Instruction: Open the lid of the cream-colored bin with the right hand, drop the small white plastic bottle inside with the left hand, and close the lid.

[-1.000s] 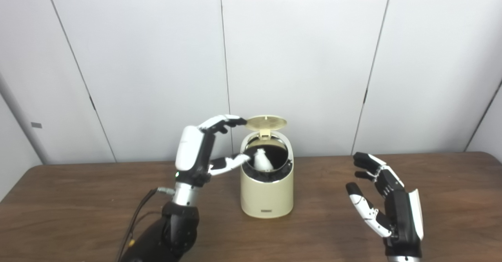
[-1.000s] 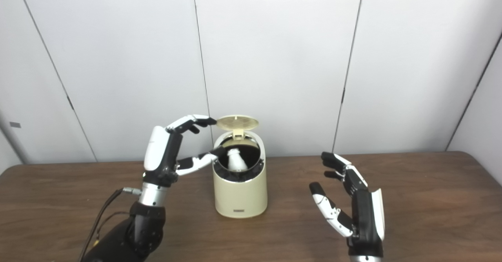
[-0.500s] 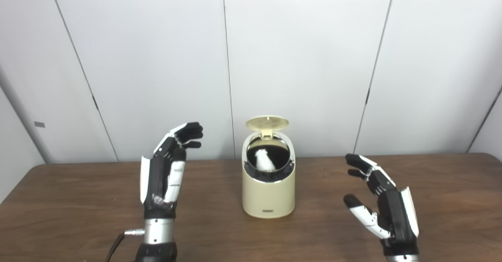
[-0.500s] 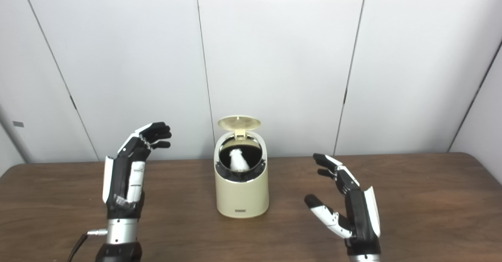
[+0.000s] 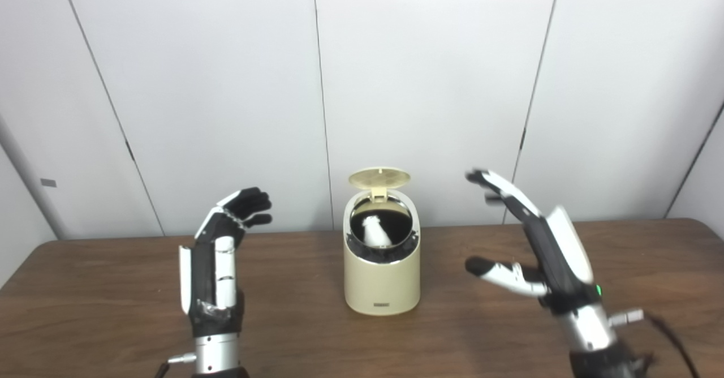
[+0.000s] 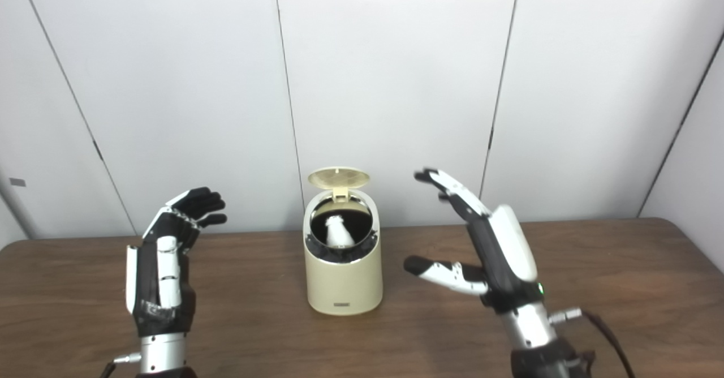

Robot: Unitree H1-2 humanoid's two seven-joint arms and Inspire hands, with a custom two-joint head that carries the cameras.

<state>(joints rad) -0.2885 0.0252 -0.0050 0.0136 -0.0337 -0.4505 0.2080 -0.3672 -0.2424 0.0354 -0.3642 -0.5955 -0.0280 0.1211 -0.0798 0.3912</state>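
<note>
A: In the left eye view, what is the left hand (image 5: 218,265) doing?

B: It stands upright above the table (image 5: 102,304), fingers together and curled over, grasping nothing. The cream-colored bin (image 5: 382,276) stands to its right, well apart from it.

A: And the right hand (image 5: 537,253)?

B: Raised and released, fingers (image 5: 498,188) stretched up and leaning toward the bin, thumb (image 5: 498,270) pointing at the bin's side. It holds nothing and touches nothing. Its fingertips are blurred.

A: Where is the bottle?

B: The small white plastic bottle (image 5: 373,232) sits inside the bin, tilted in the dark opening, between the two hands and lower than the right fingertips. The lid (image 5: 379,177) stands open at the back of the bin, about level with those fingertips.

A: Does the right eye view agree?

B: Yes. The left hand (image 6: 164,270) is empty and part open, with the bin (image 6: 343,279) off to its right. The right hand (image 6: 492,253) hangs open on the bin's other side, apart from it. The bottle (image 6: 338,232) shows white inside the opening, and the lid (image 6: 338,177) is up, left of the right hand's fingertips with a gap between them.
</note>
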